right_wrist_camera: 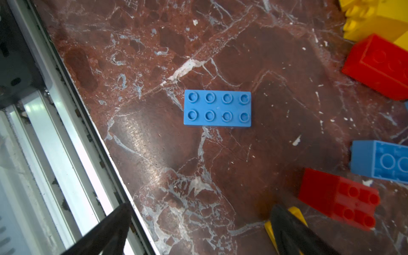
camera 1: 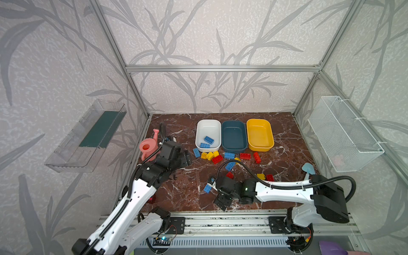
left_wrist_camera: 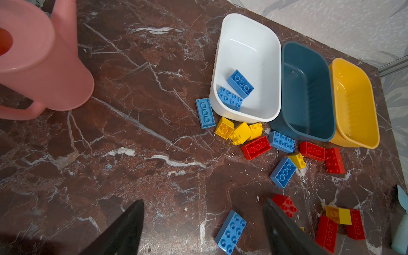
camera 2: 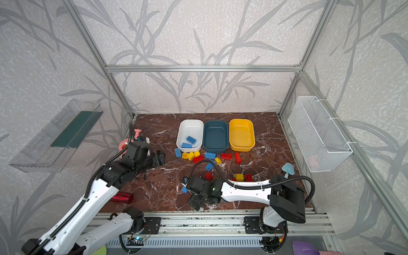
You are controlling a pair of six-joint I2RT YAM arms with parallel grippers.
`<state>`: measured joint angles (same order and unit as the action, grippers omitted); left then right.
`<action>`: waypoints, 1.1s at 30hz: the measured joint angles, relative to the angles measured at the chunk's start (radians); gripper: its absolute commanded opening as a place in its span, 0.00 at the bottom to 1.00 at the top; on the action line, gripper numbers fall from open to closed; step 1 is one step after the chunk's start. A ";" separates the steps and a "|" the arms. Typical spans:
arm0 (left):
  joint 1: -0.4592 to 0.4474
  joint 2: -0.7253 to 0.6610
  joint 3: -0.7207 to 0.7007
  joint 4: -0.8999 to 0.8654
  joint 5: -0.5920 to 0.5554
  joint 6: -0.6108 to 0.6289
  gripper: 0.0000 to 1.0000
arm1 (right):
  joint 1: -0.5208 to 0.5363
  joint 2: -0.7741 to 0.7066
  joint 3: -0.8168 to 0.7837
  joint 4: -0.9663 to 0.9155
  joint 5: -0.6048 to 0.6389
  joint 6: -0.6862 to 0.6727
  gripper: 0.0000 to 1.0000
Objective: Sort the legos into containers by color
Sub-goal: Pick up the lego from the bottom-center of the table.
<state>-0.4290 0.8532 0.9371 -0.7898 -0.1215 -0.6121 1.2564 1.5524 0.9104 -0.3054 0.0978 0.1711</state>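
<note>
At the left wall a pink can (camera 1: 148,148) stands on the marble table (camera 1: 181,189). Just beside it the left gripper (left_wrist_camera: 203,202) hangs above bare table, its jaws apart with nothing between them. At the back, three tubs sit side by side with their rims touching. The white tub (camera 1: 208,121) holds two blue bricks (camera 1: 208,139); the teal tub (camera 1: 234,136) and the yellow tub (camera 1: 260,134) show only their bare bottoms. Loose bricks (camera 1: 217,159) in blue, yellow and red lie in a ragged row just in front of the tubs, with a few more nearer the front. The right gripper (right_wrist_camera: 202,207) is low over the table near the front edge, jaws wide apart and gripping nothing. A blue brick (right_wrist_camera: 217,108) lies flat, studs up, just ahead of its fingertips and not touching them. Further right, a yellow brick (camera 1: 261,176) and a red brick (camera 1: 269,177) lie beside the right arm. Beyond them is a pale scoop (camera 1: 308,169), and a mesh basket (camera 1: 344,132) hangs on the right wall.
</note>
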 measured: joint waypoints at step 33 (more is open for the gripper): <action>0.000 -0.148 -0.097 -0.010 -0.035 0.045 0.86 | -0.077 0.363 0.314 -0.068 -0.030 -0.106 0.99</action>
<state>-0.4290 0.7055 0.8402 -0.8001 -0.1570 -0.5674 1.1793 1.9156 1.2243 -0.3737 0.0677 0.0650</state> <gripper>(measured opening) 0.860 0.992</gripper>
